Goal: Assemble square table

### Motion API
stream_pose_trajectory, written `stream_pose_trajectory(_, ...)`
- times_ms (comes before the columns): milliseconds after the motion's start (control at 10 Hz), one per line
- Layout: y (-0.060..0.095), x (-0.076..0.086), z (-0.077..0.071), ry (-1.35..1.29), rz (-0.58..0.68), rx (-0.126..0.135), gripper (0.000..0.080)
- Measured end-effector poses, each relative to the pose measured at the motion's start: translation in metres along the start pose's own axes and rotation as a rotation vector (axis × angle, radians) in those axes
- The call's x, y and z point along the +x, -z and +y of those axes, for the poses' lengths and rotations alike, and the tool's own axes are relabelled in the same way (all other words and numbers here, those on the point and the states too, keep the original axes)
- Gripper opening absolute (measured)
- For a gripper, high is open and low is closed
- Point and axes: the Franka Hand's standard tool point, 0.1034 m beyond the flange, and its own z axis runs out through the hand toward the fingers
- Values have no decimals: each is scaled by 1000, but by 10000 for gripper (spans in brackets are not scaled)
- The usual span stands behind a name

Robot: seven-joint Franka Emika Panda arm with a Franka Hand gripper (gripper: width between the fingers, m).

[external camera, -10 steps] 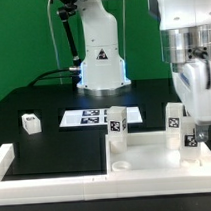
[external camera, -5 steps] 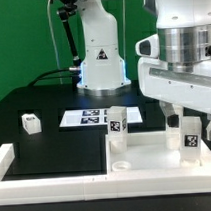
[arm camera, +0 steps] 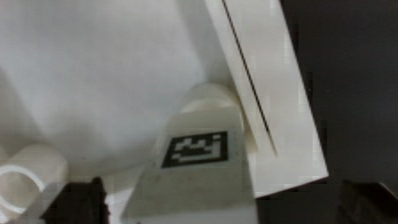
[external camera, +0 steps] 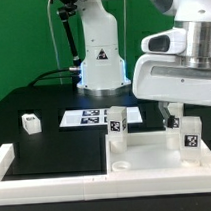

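At the right of the exterior view, the pincer (external camera: 180, 118) hangs beside the top of a tagged leg (external camera: 190, 136) that stands in a corner socket of the square panel (external camera: 146, 153). The pincer looks spread wide and holds nothing. A second leg (external camera: 117, 128) stands at frame centre, and a loose leg (external camera: 31, 122) lies on the counter (external camera: 56, 146) at middle left.

From the wrist view, the tagged leg (arm camera: 199, 148) is blurred and seemingly untouched.

With three legs up, leg fitting is in hand. The next move calls for closing on the tagged leg and turning it again.
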Motion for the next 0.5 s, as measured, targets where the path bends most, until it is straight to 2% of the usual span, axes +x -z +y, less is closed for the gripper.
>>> stream_pose_trajectory(100, 0, 1, 1, 24, 0, 0, 564)
stream_pose_trajectory(200, 0, 0, 1, -28, -1, 0, 427)
stream_pose_trajectory(300, -1, 0, 1, -26, -1, 0, 427)
stream_pose_trajectory(400, -1, 0, 1, -65, -2, 1, 288)
stream_pose_trajectory(500, -1, 0, 1, -164, -2, 1, 289)
